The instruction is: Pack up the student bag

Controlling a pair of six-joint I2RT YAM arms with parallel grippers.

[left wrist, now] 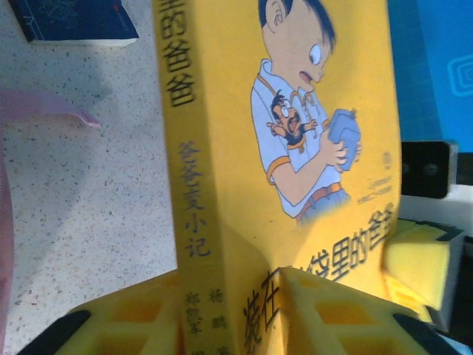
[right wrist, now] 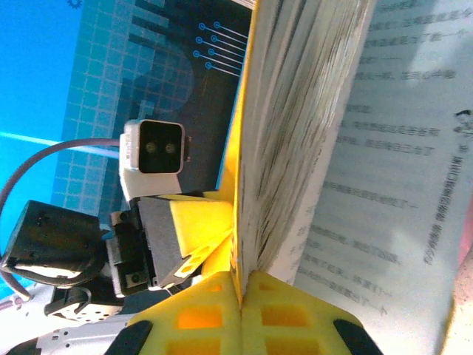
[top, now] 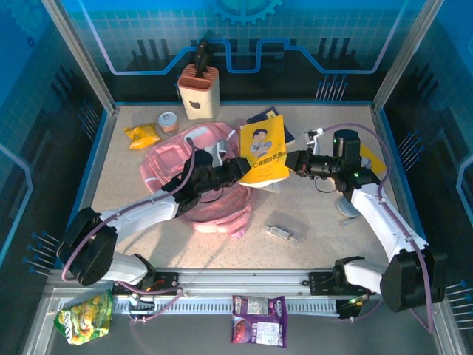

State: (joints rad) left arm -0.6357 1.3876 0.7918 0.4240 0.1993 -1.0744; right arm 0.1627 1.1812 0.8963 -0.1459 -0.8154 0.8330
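Your student bag [top: 194,194] is the big soft pink lump slumped mid-table, a bit left of centre. Its fabric is all rumpled with pale trim showing, and it's sitting on the speckled sandy table [top: 126,214]. Just right of the bag, the yellow book [top: 264,148] is held between the two grippers. It's a glossy paperback with a cartoon boy on the cover and a flat, squared spine. Your left gripper [left wrist: 230,299] has its blocky yellow fingers [left wrist: 140,318] pinched onto the spine end of the book. Your right gripper [right wrist: 240,292] is pressed together on just a thin cover, with the page block fanning loose beside it. A dark blue book [top: 275,114] lies flat on the far side, tucked behind the yellow one. Far centre there's a rounded beige holder [top: 198,92], and near-left of it a crinkly yellow snack packet [top: 141,135] plus a little round tin [top: 168,120].
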